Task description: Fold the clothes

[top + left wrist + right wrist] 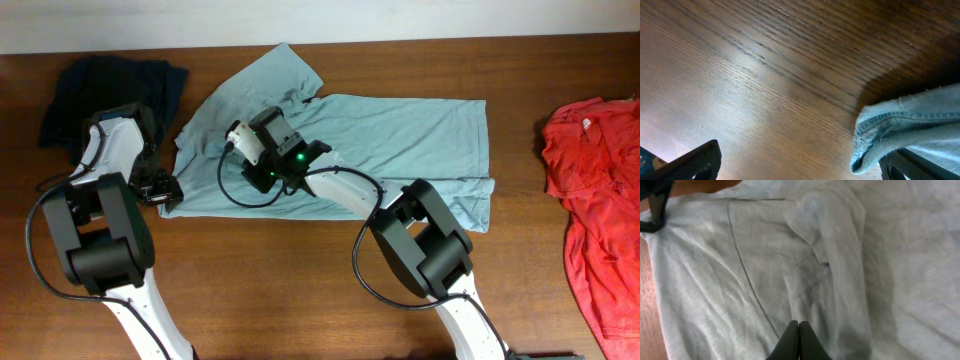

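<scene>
Overhead: grey-teal T-shirt (410, 140) spread flat mid table (300, 290). Navy garment (110, 80) bunched far left, red shirt (595, 190) at right edge. Right gripper (268, 152) over tee's collar end; left gripper (165, 190) at tee's left edge.
L wrist: fingers (695, 162) wide apart, nothing held; tee hem just beside one finger, its edge and bare wood btwn.
R wrist: fingers (792, 342) pressed together over wrinkled tee, no cloth visible btwn.

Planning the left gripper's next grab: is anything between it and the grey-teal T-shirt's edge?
Nothing visible. The left gripper sits open at the T-shirt's lower left corner. In its wrist view the hem lies next to one finger, with its edge and bare table showing between the fingers.
</scene>
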`<state>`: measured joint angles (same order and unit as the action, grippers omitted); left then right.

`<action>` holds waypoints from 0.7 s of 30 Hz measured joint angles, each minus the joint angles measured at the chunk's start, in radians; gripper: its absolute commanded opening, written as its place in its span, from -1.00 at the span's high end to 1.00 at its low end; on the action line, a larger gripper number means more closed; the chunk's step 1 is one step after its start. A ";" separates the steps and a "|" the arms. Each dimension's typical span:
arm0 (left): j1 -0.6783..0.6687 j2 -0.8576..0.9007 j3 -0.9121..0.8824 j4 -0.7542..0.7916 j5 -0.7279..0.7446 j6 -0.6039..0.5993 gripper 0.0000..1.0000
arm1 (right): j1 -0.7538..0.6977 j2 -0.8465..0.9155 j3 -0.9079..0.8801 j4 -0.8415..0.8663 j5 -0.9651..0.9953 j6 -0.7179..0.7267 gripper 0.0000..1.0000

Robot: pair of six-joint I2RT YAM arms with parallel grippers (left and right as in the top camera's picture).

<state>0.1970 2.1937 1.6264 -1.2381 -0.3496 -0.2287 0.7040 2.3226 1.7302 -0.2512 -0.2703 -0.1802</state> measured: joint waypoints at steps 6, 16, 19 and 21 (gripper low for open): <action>0.000 0.000 0.000 0.000 0.000 0.000 -0.99 | 0.016 0.000 0.000 0.003 0.008 -0.007 0.51; 0.000 0.000 0.000 0.000 0.000 0.000 -0.99 | 0.049 0.011 0.000 0.057 0.129 -0.022 0.36; 0.000 0.000 0.000 0.000 0.000 0.000 -0.99 | 0.049 0.028 0.000 0.076 0.144 -0.023 0.35; 0.000 0.000 0.000 0.000 0.000 0.000 -0.99 | 0.049 0.041 0.000 0.095 0.151 -0.026 0.27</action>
<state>0.1970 2.1937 1.6264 -1.2381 -0.3496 -0.2287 0.7528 2.3634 1.7302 -0.1562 -0.1196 -0.2058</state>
